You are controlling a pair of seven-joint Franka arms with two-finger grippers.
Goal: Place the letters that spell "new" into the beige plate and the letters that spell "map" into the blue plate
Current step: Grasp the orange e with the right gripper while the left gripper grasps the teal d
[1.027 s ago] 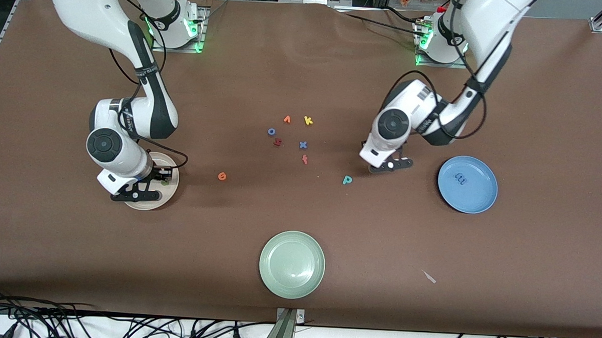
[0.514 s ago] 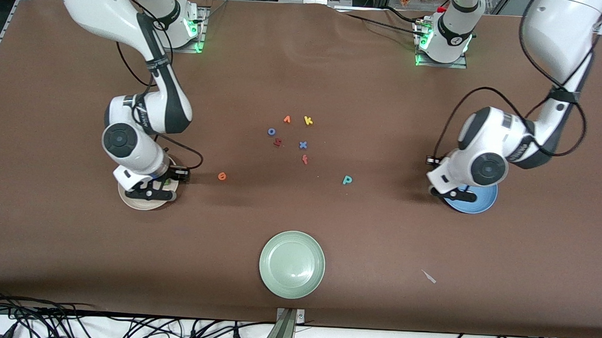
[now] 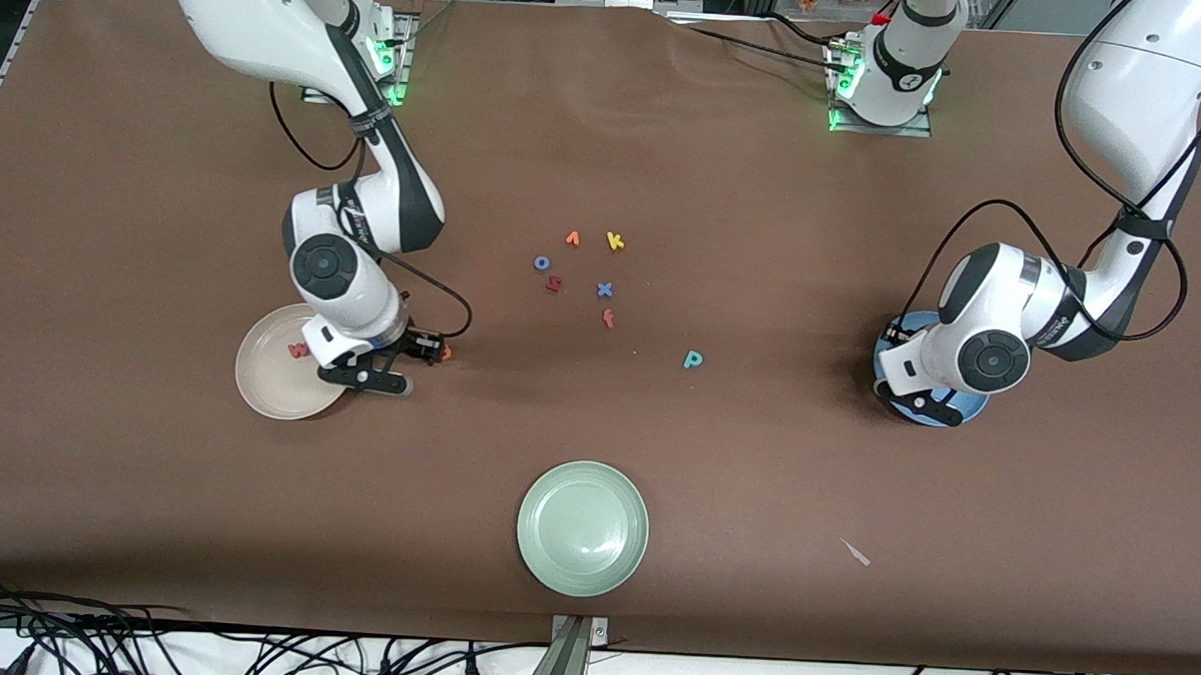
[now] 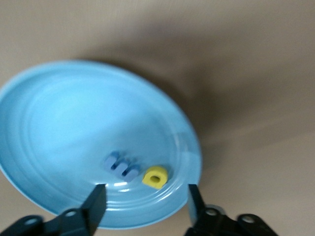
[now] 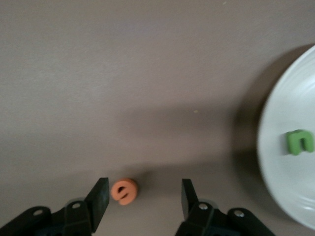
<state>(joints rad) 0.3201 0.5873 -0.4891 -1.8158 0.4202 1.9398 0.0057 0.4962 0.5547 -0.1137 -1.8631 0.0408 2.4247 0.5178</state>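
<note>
Right gripper (image 5: 142,196), fingers spread and empty, hovers off-centre above the small orange foam "e" (image 5: 124,191) lying on the brown table just beside the round cream-beige plate (image 3: 264,386), so closing could nudge it away; left gripper (image 4: 145,199), open and empty, hangs over the round blue plate (image 4: 59,113) holding the blue foam "m" (image 4: 120,166) and yellow foam "a" (image 4: 155,177).

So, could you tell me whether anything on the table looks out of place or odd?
Only one thing: a small pale scrap lies on the brown table, nearer the camera than the round blue plate. It is no foam letter.
</note>
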